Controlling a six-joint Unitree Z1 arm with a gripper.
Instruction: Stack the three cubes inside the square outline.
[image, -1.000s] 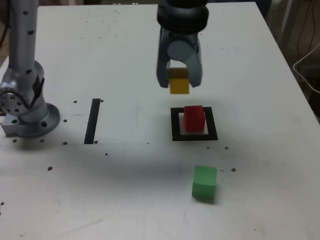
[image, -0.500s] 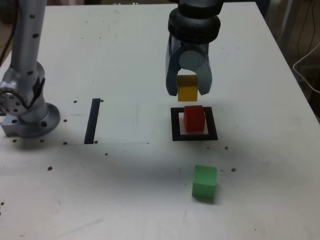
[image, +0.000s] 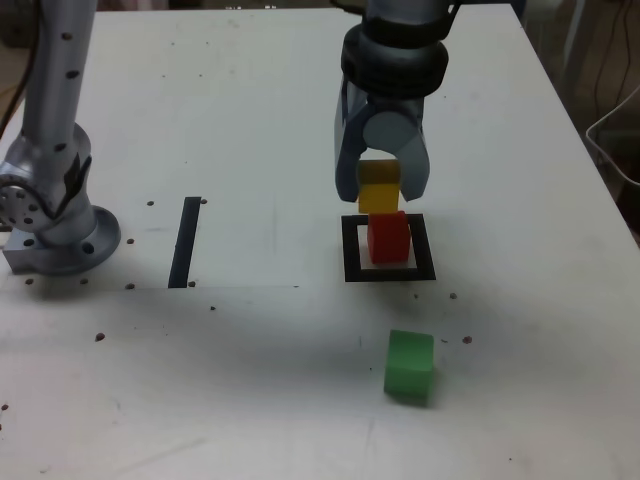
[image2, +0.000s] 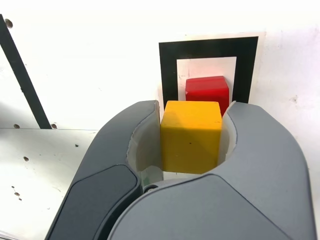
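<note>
The claw is clamped on the yellow cube, in the air by the red cube, perhaps slightly above it. The red cube sits inside the square outline. The green cube stands apart on the table, at the exterior view's near side, right of the black strip

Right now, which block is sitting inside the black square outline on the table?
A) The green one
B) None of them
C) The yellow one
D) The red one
D: the red cube rests within the black square outline, while the yellow cube is held between the fingers and the green cube lies outside it.
</note>
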